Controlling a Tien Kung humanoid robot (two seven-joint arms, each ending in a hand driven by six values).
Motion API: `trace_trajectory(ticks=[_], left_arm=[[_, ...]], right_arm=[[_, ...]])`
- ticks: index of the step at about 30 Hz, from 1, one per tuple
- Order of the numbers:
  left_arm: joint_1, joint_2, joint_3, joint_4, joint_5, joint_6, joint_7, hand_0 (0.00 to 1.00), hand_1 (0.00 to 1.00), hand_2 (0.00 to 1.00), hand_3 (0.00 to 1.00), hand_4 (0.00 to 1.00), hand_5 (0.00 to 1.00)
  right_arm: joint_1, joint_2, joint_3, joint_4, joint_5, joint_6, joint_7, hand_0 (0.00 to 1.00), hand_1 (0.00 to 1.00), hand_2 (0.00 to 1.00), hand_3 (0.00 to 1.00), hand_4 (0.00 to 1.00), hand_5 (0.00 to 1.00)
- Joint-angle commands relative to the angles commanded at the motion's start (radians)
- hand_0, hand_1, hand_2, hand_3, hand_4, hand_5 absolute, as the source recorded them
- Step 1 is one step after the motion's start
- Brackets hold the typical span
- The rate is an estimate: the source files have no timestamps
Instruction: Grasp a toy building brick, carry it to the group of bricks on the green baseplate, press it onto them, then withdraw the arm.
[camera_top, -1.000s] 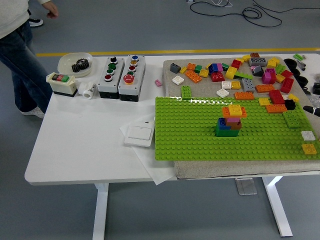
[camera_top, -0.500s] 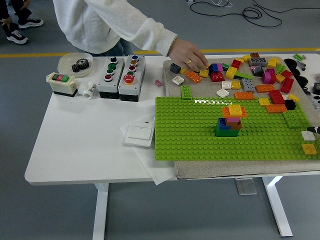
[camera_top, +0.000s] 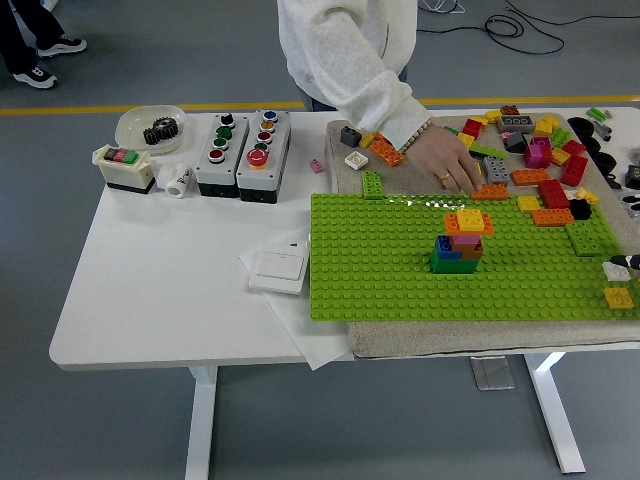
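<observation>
- Across the white table (camera_top: 170, 290), spread flat toward the right side: green baseplate (camera_top: 380, 270) on a grey mat (camera_top: 440, 338)
- Reaching over from the far side: person in a pale sweater (camera_top: 350, 50); hand (camera_top: 447, 160) pressed palm-down among the loose bricks (camera_top: 545, 185) just behind the baseplate's far edge, fingers together and curled over them; cannot tell whether any brick is gripped
- Left of the mat: two grey button boxes (camera_top: 243, 152); white bowl (camera_top: 148, 126) holding dark gears
- Near the baseplate's middle: small stack of bricks (camera_top: 461, 242), orange and yellow on top, blue and green below
- At the right edge: only a dark tip (camera_top: 628, 260) by a white brick (camera_top: 617, 271); fingers impossible to judge
</observation>
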Motion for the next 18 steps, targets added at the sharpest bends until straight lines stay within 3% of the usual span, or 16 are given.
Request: trace_trajectory(ticks=[9, 18], left_arm=[[-0.009, -0.001, 0.009, 0.001, 0.0, 0.006, 0.002, 0.824, 0.805, 0.809, 0.607, 0.681, 0.597], [-0.007, -0.006, -0.007, 0.001, 0.0, 0.003, 0.0, 0.824, 0.805, 0.81, 0.605, 0.678, 0.6]], right_arm=[[0.005, -0.002, 0.015, 0.02, 0.032, -0.034, 0.009, 0.808, 0.78, 0.802, 0.852, 0.998, 0.414], [0.0, -0.008, 0.009, 0.022, 0.02, 0.011, 0.012, 0.795, 0.779, 0.8, 0.849, 0.995, 0.408]])
